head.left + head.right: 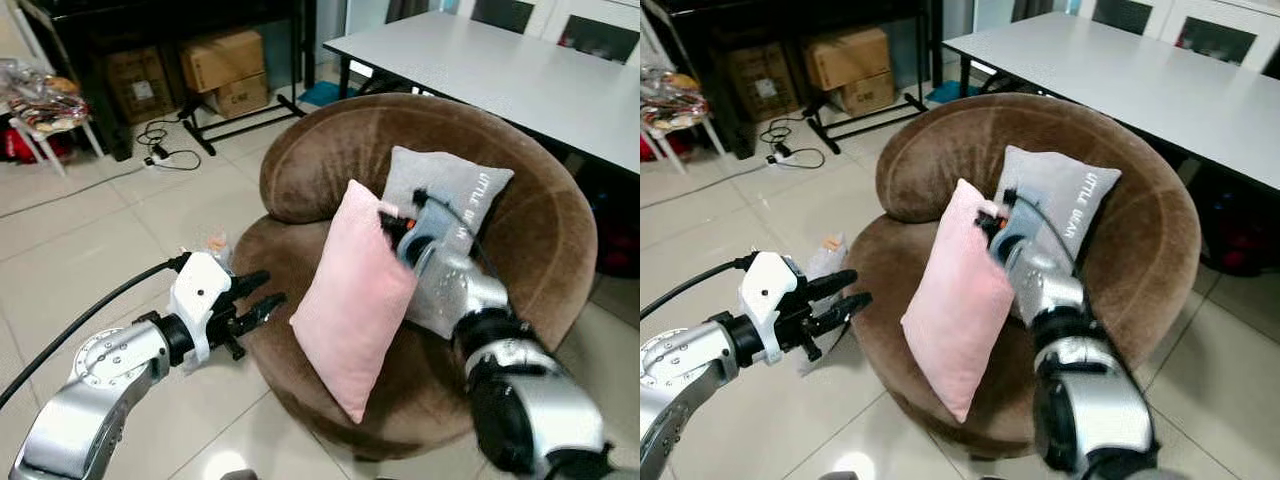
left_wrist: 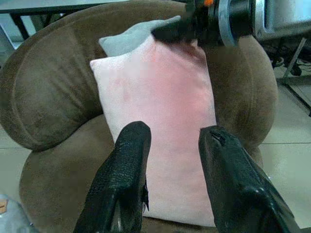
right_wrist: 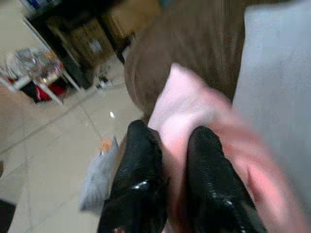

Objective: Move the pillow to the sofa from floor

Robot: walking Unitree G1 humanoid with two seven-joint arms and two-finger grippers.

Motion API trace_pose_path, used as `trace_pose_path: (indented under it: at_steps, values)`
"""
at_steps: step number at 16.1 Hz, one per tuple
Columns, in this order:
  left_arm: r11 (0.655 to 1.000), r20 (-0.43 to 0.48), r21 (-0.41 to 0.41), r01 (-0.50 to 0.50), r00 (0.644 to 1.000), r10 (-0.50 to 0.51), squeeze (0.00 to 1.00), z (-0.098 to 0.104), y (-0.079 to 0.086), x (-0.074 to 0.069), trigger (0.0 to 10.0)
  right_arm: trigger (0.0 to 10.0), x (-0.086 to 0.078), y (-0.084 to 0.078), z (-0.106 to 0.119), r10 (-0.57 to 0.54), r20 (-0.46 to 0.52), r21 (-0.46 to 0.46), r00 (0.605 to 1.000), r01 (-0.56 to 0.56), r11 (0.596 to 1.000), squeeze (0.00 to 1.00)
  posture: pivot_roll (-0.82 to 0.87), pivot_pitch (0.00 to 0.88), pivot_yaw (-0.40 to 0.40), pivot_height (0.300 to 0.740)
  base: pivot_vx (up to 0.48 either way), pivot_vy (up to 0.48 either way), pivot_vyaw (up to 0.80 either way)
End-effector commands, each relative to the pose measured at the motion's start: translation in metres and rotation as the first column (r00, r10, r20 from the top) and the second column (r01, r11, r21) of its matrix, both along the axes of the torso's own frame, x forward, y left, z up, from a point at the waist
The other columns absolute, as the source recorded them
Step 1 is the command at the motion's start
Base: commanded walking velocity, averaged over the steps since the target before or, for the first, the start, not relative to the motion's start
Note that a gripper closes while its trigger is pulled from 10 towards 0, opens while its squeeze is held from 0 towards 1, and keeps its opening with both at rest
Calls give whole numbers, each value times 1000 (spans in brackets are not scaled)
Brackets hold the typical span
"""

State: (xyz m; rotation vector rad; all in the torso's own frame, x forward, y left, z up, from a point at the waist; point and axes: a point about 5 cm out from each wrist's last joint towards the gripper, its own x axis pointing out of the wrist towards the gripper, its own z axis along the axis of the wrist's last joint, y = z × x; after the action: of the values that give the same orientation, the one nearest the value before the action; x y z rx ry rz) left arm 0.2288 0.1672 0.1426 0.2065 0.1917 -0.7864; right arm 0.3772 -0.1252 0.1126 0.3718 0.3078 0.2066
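Left eye view: pink pillow (image 1: 355,295) already on brown sofa (image 1: 540,235), leaning upright by grey cushion (image 1: 455,195); right end effector (image 3: 167,160) pinching its top edge; left end effector (image 1: 250,305) spread, beside sofa; release left

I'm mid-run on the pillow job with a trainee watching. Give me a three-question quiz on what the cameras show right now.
1. True or false: the pink pillow lies flat on the floor.
2. Multiple choice: what grips the pink pillow's upper corner? A) the left gripper B) the right gripper C) a person's hand
3. Fill in: behind the pink pillow, a ____ pillow with lettering leans on the back of the brown sofa.

Key:
1. False. It stands tilted on the sofa seat, its lower corner over the front edge.
2. B. The right wrist view shows its fingers pinching the pink fabric; the left gripper hovers open beside the sofa, apart from the pillow.
3. grey
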Motion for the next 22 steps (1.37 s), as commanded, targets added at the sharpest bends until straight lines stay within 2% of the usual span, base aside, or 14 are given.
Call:
trace_pose_path:
  at_steps: [1, 2, 3, 4, 6, 8, 10, 11, 12, 14, 17, 22]
  values:
    - [1000, 11, 8, -16, 1000, 16, 0, 1, 2, 1, 10000, 10000, 8, -5, 18, -7, 101, 13, 995, 5, 1000, 1000, 59, 0, -12, 740, 0, 0, 0]
    - [999, 23, 8, -31, 999, 31, 0, 1, 2, 2, 10000, 10000, 11, -12, 24, -22, 151, -34, 988, 27, 999, 961, 59, 0, -12, 740, 0, 0, 0]
    - [996, 57, 8, -89, 994, 88, 0, 1, 4, 5, 10000, 10000, 14, -22, 33, -55, 208, -61, 977, 69, 996, 0, 55, 0, -6, 740, 0, 0, 0]
    - [987, 79, -6, -161, 984, 161, 0, 0, 5, 8, 10000, 10000, 14, -31, 38, -71, 255, -142, 964, 110, 984, 0, 45, 0, -1, 740, 0, 0, 0]
    - [959, 101, -18, -283, 954, 283, 0, -3, 8, 11, 10000, 10000, 10, -37, 40, 13, 283, -171, 959, 37, 985, 0, 45, 0, -7, 740, 0, 0, 0]
    - [925, 112, -27, -379, 918, 379, 0, -4, 16, 8, 10000, 10000, -2, -40, 40, 34, 317, -213, 948, 36, 976, 0, 34, 0, -13, 740, 0, 0, 0]
    - [884, 112, 12, -468, 879, 464, 0, -10, 26, -1, 10000, 10000, -29, -38, 38, 29, 322, -223, 946, 46, 974, 0, 27, 0, -18, 740, 0, 0, 0]
    - [868, 113, 19, -496, 864, 491, 0, -12, 30, -8, 10000, 10000, -52, -36, 34, 16, 301, -211, 954, 50, 976, 0, 25, 0, -27, 740, 0, 0, 0]
    - [860, 112, 18, -510, 856, 505, 0, -13, 32, -11, 10000, 10000, -63, -34, 31, 9, 285, -207, 959, 52, 977, 0, 25, 0, -27, 740, 0, 0, 0]
    - [841, 116, 17, -540, 837, 535, 0, -13, 36, -18, 10000, 10000, -97, -26, 20, -19, 208, -190, 978, 60, 980, 0, 27, 0, -42, 740, 0, 148, 0]
    - [830, 137, 20, -558, 824, 551, 0, -10, 38, -17, 10000, 10000, -110, -14, 16, -24, 156, -167, 987, 51, 985, 0, 32, 0, -45, 740, 0, 296, 0]
    - [833, 146, 24, -553, 826, 544, 0, -9, 37, -14, 10000, 10000, -109, -9, 25, -37, 136, -155, 990, 58, 986, 0, 32, 0, -39, 740, 0, 299, 0]
